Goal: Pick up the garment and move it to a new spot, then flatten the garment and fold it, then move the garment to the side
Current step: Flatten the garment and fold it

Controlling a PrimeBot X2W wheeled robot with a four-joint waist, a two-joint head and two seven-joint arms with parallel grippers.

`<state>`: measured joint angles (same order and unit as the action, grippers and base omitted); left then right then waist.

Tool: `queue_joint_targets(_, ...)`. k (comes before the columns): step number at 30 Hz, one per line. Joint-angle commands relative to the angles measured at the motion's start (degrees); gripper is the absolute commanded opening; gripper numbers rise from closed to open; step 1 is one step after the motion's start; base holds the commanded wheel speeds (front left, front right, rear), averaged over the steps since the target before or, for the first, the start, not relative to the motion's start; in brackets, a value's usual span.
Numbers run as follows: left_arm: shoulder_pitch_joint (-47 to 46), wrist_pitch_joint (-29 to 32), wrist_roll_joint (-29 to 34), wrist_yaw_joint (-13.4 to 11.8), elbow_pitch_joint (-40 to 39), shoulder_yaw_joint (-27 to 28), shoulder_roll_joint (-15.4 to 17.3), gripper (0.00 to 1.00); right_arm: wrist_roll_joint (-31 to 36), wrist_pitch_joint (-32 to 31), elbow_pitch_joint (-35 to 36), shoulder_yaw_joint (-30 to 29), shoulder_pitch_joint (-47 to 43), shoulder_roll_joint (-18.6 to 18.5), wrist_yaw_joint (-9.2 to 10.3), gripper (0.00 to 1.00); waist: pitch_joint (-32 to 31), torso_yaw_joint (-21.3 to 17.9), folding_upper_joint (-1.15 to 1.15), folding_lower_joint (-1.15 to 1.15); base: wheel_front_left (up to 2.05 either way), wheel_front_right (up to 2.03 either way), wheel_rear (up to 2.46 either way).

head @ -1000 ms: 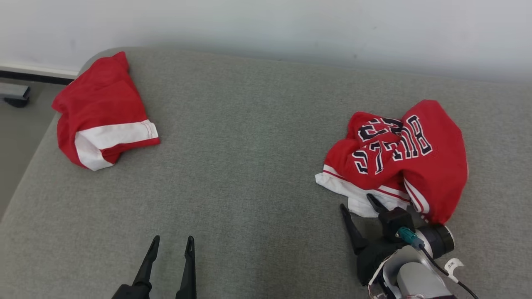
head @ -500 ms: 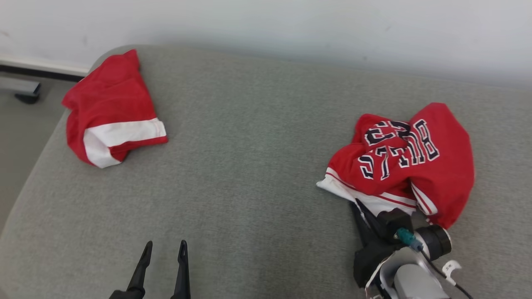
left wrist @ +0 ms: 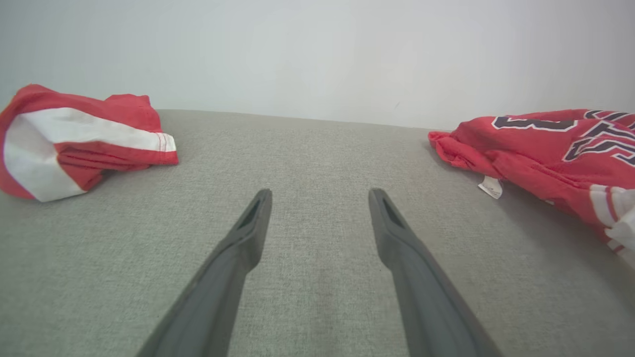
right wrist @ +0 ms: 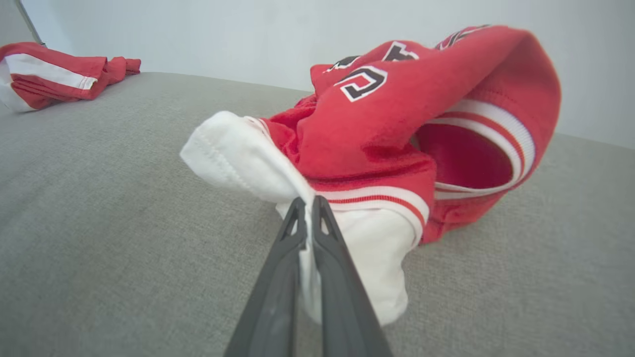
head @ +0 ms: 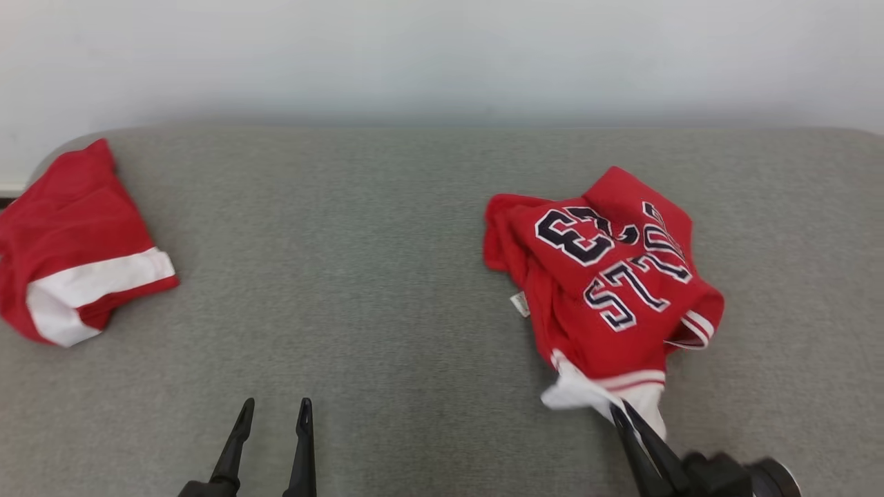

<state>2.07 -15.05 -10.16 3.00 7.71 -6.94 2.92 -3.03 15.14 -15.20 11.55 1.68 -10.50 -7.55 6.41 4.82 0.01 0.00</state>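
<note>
The garment is a crumpled red jersey with dark, white-edged numbers and white trim, lying on the right of the grey padded surface. My right gripper is shut on the garment's white hem at its near end. In the right wrist view the gripper pinches that white cloth, and the red body of the garment bunches up behind it. My left gripper stands open over bare surface at the lower left, holding nothing. From the left wrist, the gripper has the garment off to its right.
A second red and white bundle of cloth lies at the surface's far left edge; it also shows as the bundle and the bundle. A pale wall runs behind the surface.
My right gripper closed on the garment's white hem and drew it toward me; the jersey now lies stretched and turned. The head camera has shifted. My left gripper stays open.
</note>
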Motion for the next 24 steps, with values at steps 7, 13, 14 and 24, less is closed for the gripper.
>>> queue_joint_targets(7, -0.74, -0.20, 0.12, 0.24, -0.07, 0.30, -0.06, 1.00, 0.68, 0.02, 2.78, -4.61, -10.25, -0.64, 0.13, 0.00, 0.72, -4.02, -0.01, 0.00, 0.00, 0.00, 0.00)
queue_joint_targets(13, -0.68, -0.20, 0.23, 0.27, 0.11, 0.82, -0.06, 1.00, -0.08, 0.01, 7.76, -5.67, -9.75, 0.81, 0.13, 1.00, 0.71, -4.64, -0.01, 0.00, 0.00, 0.00, 0.00)
queue_joint_targets(14, -0.75, -0.20, 0.24, 0.26, 0.10, 0.87, -0.06, 1.00, -0.60, 0.01, 9.55, -5.80, -9.86, 1.08, 0.13, 1.00, 0.65, -4.79, -0.01, 0.00, 0.00, 0.00, 0.00)
queue_joint_targets(24, -1.39, -0.20, 1.26, 0.93, -0.01, 1.37, -0.06, 1.00, -3.48, 0.01, 19.25, -7.26, -8.25, 2.67, 0.13, 1.00, -0.28, -6.42, -0.01, 0.00, 0.00, 0.00, 0.00)
